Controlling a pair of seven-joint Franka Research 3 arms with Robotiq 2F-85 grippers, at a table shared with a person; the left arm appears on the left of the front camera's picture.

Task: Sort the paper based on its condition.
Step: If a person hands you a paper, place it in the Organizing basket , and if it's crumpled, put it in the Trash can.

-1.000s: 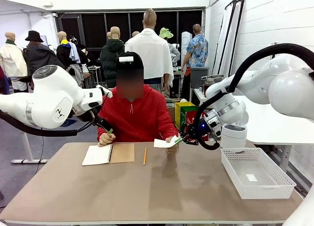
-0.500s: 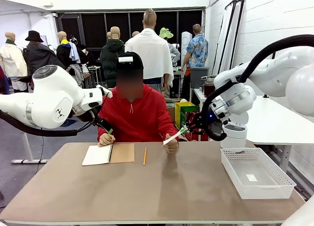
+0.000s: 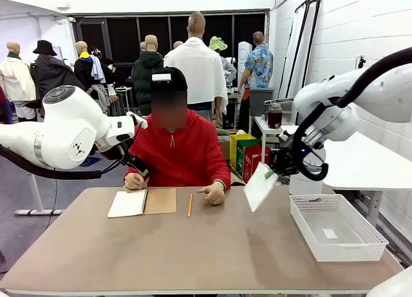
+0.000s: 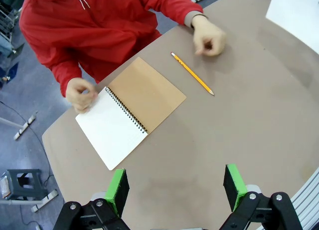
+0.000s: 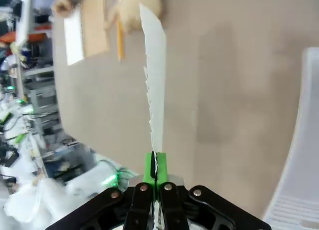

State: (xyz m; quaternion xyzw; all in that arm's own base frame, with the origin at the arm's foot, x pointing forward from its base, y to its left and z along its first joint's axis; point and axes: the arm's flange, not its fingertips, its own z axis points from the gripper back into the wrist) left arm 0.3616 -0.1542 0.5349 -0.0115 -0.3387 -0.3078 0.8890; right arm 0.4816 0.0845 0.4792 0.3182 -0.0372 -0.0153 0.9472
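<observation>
So since a second ago the right gripper (image 3: 269, 173) has pulled the paper (image 3: 259, 187) out of the person's hand (image 3: 212, 194) and swung it about halfway over to the white basket (image 3: 341, 250). The hand has dropped back onto the counter (image 3: 193, 252).

Right fingers are clamped tight on one corner of the sheet. It hangs edge-on in the air, just short of the basket's near rim and above the counter. In the right wrist view one long edge looks ragged, like it was ripped from the spiral notebook (image 3: 143, 201) lying well away from the basket.

The left gripper (image 4: 175, 182) hovers on the far side from the basket, fingers spread wide and holding nothing.

Looks to me like the carry step of the sort. The next move would be getting fully over the basket, coming down low, then letting go (a thin sheet dropped from high up will probably flutter and miss).
</observation>
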